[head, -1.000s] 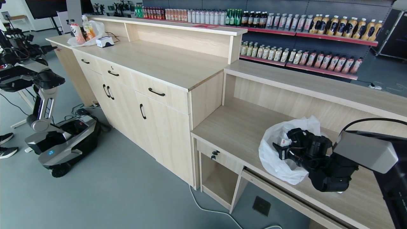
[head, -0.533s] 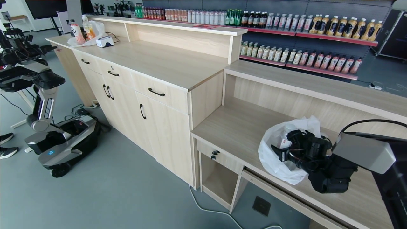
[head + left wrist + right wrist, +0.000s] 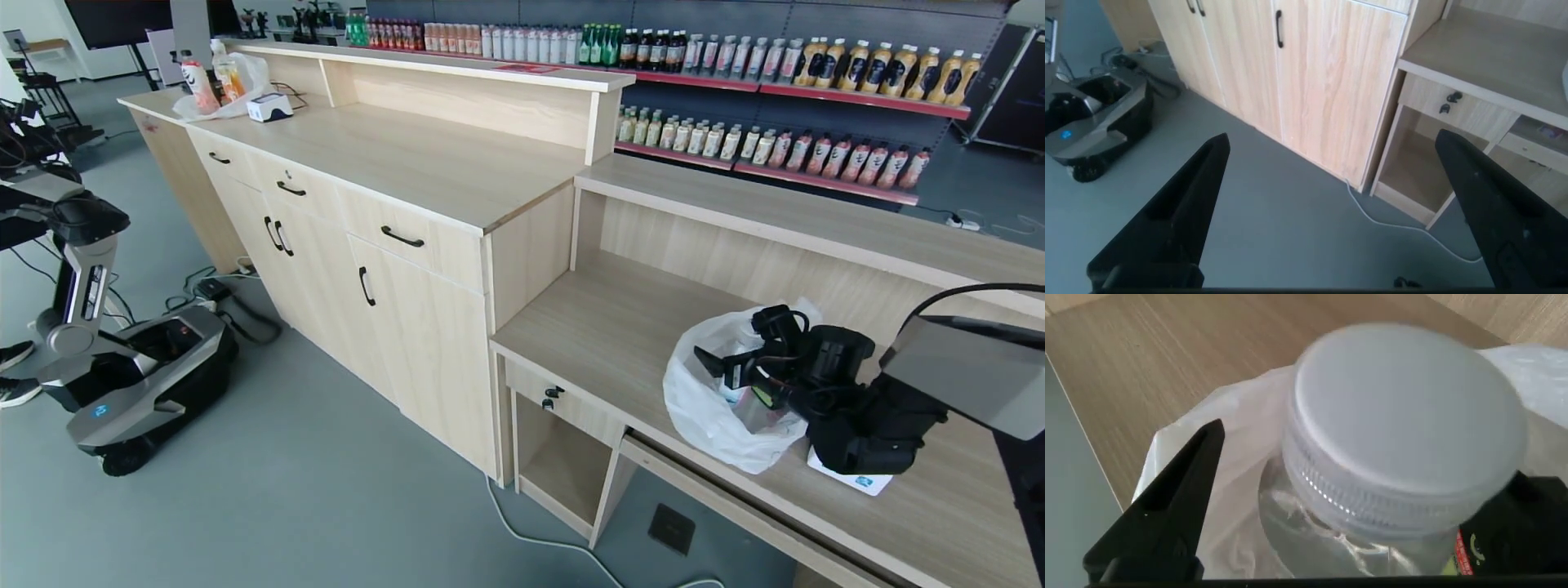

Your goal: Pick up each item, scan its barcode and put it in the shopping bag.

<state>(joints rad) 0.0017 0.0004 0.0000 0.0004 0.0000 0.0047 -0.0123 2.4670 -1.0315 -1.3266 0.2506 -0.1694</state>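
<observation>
Fingers of the right gripper (image 3: 735,341) are spread over the white shopping bag (image 3: 702,408) on the table (image 3: 604,327), in which a white-capped bottle (image 3: 1409,416) is seen standing between them, unclamped. Fingers of the left gripper (image 3: 1331,139) are held wide apart above the floor (image 3: 1290,212), nothing grasped. Label print cannot be read.

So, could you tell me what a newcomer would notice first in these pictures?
The right gripper, open, hangs over the white shopping bag on the low desk, a white-capped bottle inside it. Behind, shelves of drink bottles line the wall; another robot stands far left.
</observation>
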